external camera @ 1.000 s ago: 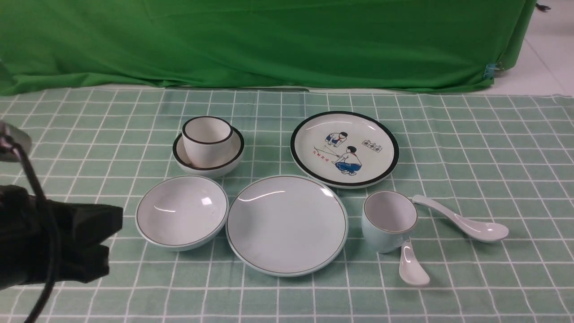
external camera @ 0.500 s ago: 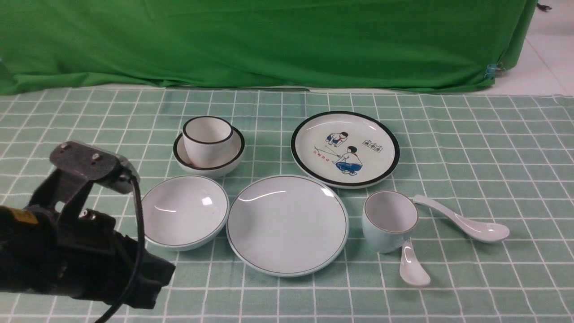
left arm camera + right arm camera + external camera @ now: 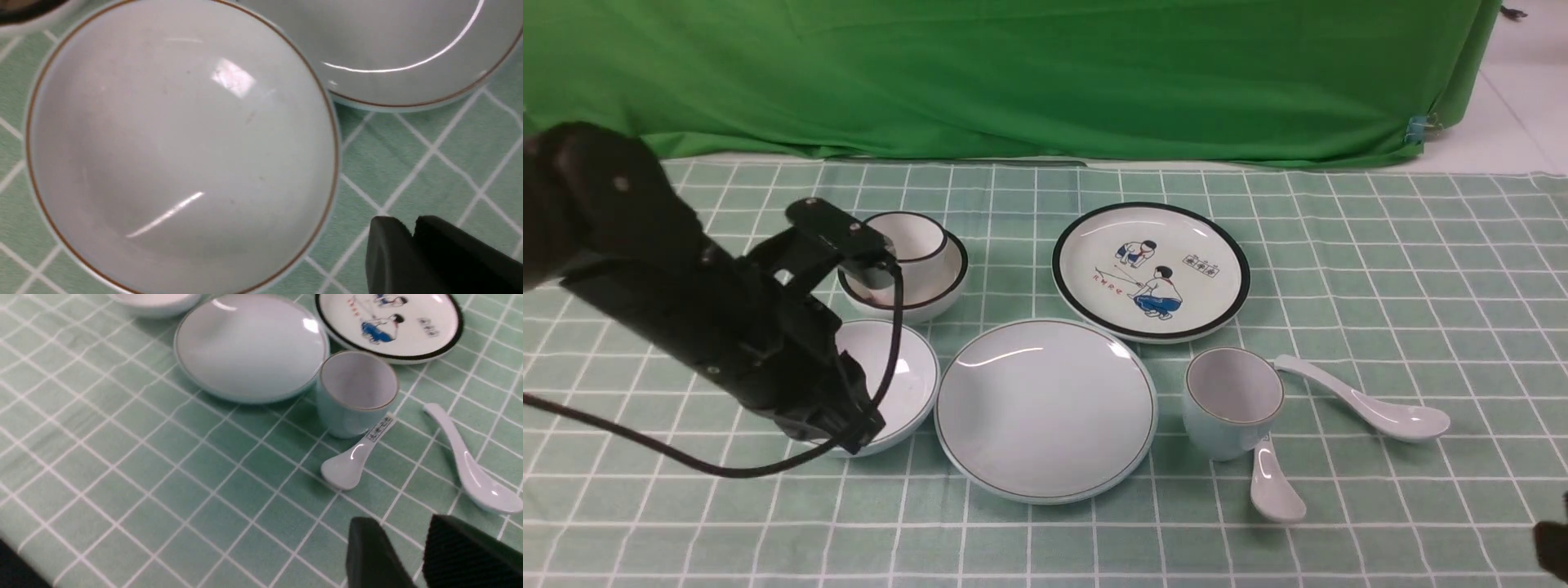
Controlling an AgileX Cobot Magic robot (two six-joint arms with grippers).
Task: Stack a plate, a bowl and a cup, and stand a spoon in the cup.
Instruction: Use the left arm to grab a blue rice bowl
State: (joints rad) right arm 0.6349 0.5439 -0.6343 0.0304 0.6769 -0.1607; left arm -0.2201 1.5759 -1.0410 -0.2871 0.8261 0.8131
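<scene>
The plain bowl (image 3: 900, 382) (image 3: 179, 143) sits left of the plate (image 3: 1045, 408) (image 3: 251, 347) on the checked cloth. My left gripper (image 3: 854, 433) (image 3: 410, 224) hangs over the cloth just outside the bowl's near rim. Its fingers are pressed together and hold nothing. The cup (image 3: 1232, 402) (image 3: 357, 392) stands upright to the right of the plate. The plain spoon (image 3: 1364, 400) (image 3: 470, 465) lies right of the cup. My right gripper (image 3: 404, 526) (image 3: 1553, 547) is open and empty above the cloth, nearer than the spoons.
A black-rimmed bowl (image 3: 947, 282) holding a black-rimmed cup (image 3: 915, 241) stands behind the plain bowl. The cartoon plate (image 3: 1150, 269) lies behind the plain plate. A spoon with a printed handle (image 3: 1274, 486) (image 3: 355, 461) rests against the cup's near side. A green curtain (image 3: 1045, 73) closes the back.
My left arm has swung down and to the right, and now covers the bowl's left half. An edge of the right gripper has appeared at the lower right corner.
</scene>
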